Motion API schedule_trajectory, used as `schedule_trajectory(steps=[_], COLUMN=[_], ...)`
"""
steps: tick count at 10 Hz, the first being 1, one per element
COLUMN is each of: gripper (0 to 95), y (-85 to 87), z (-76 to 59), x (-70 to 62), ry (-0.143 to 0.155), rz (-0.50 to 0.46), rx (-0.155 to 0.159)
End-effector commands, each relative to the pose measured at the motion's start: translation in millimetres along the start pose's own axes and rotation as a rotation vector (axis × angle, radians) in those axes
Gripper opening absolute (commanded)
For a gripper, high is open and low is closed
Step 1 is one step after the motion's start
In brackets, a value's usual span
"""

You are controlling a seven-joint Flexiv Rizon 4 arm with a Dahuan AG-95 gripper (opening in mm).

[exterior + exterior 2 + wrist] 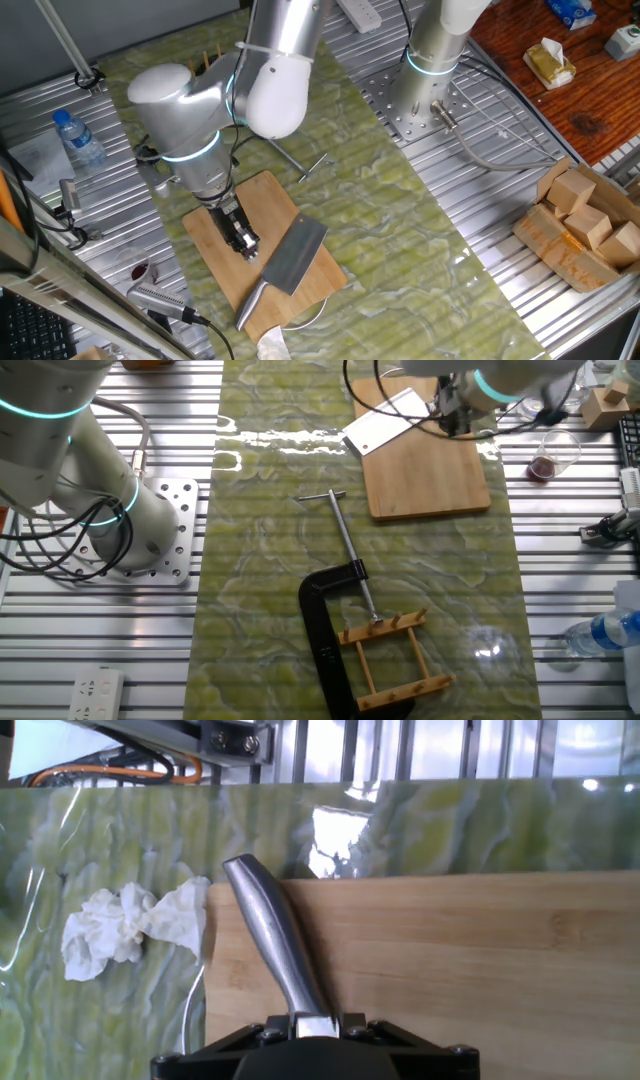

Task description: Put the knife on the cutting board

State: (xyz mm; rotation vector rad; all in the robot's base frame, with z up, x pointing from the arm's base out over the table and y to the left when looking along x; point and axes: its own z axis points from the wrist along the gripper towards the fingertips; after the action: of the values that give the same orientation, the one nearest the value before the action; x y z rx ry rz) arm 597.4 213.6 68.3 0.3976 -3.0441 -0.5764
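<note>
Closest to us in the hand view, the knife (272,940) runs straight out from between the fingers, its silver handle over the far edge of the cutting board (450,960). The blade end is cut off by the black hand housing at the bottom, so from here we can't tell whether the jaws are clamped on it or just parted around it.

One fixed view helps w/ placement: the gripper (243,240) sits low over the cutting board (225,235), just beside the knife (285,265), which lies flat and diagonal, blade on the wood and handle end reaching the board's corner. We judge the knife is resting on the board, so the task looks about done, prob. at or just around release. Fingers are too small and dark there to read, so jaw state stays unknown.

Flat and diagonal makes sense to us: the blade is shorter than the board is wide, so angling it still keeps most of the steel supported.

Further out in the hand view, a crumpled tissue (125,928) lies on the green mat (100,840) just beside the board's corner; something thin curves near it, not clear what.

Farthest, in the other fixed view, the clamp (335,595) and peg rack (390,655) lie well apart from the board. There the arm covers part of the knife.
</note>
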Motion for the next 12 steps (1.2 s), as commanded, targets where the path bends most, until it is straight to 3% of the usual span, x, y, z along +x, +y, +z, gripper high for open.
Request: schedule_trajectory(steps=[1, 3, 8, 10, 12], gripper=[0.0, 0.0, 0.0, 0.0, 0.0], y=[-19.9, -18.9, -31.6, -26.1, -18.6], z=[-39.5, -58.9, -100.5, -111.3, -113.3], x=[1.3, 16.3, 84.2, 108.9, 128.7], ry=[0.074, 0.072, 0.080, 0.089, 0.079], rz=[-0.072, -0.082, -0.078, -0.041, -0.032], rx=[0.165, 0.215, 0.238, 0.249, 0.258])
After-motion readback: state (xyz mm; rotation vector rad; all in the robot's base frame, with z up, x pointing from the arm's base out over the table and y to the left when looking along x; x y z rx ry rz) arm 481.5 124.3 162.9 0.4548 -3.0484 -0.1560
